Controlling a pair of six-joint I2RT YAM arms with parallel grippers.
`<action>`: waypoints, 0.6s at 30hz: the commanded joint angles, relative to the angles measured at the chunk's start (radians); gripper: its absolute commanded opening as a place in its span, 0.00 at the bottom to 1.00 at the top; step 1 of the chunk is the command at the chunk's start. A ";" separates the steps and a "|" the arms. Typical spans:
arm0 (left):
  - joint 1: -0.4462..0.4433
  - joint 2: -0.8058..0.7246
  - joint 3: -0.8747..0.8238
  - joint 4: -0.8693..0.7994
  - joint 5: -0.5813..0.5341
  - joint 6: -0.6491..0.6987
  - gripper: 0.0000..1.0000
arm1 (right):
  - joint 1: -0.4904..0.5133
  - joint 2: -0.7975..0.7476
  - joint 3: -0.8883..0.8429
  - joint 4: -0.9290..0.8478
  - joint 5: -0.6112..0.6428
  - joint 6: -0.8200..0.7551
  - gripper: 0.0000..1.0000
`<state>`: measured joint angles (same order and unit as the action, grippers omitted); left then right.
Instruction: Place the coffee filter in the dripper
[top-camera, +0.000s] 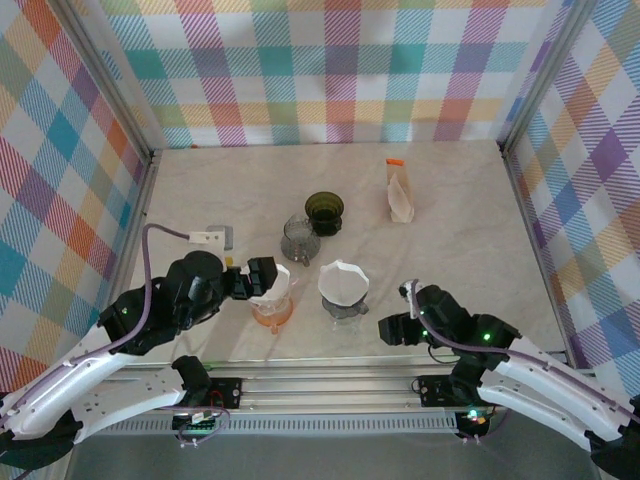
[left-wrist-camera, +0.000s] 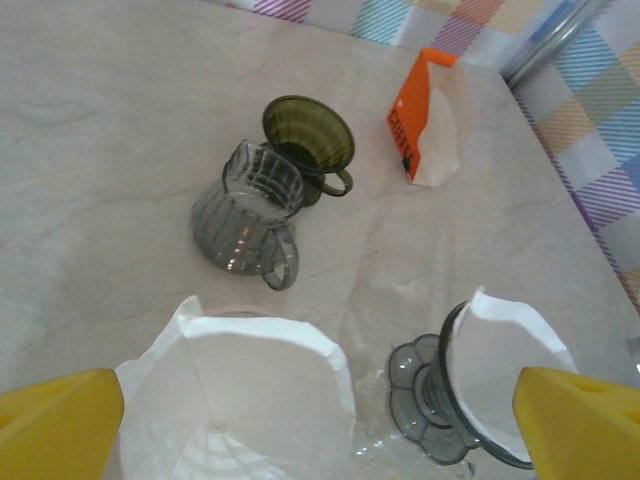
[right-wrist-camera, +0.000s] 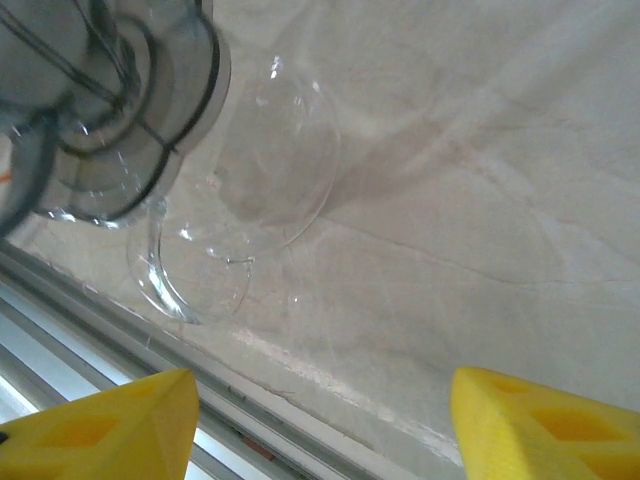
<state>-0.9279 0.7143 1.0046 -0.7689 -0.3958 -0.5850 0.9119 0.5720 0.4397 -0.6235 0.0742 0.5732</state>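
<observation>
Left wrist view is showing the left tool (left-wrist-camera: 320, 425) gaping wide above the paper coffee filter (left-wrist-camera: 240, 385), sitting at six o'clock in the orange dripper (top-camera: 272, 317), flimsy, light, likely wanting a gentle rim pinch.

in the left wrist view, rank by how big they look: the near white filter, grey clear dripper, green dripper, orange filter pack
1. White paper filter, nearest the camera, so nearness inflates it.
2. Grey ribbed clear dripper.
3. Dark green translucent dripper and orange-and-white filter pack: about alike, not ranked.
</observation>
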 joint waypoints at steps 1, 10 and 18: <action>-0.012 -0.028 -0.035 -0.020 -0.048 -0.038 1.00 | 0.042 -0.026 -0.053 0.179 -0.025 0.014 0.67; -0.011 -0.036 -0.073 -0.018 -0.043 -0.055 1.00 | 0.131 -0.014 -0.187 0.382 -0.002 0.002 0.68; -0.011 -0.028 -0.090 0.003 -0.043 -0.062 1.00 | 0.189 0.056 -0.220 0.533 0.043 -0.040 0.68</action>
<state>-0.9279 0.6853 0.9329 -0.7822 -0.4152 -0.6361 1.0836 0.6052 0.2241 -0.2096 0.0906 0.5613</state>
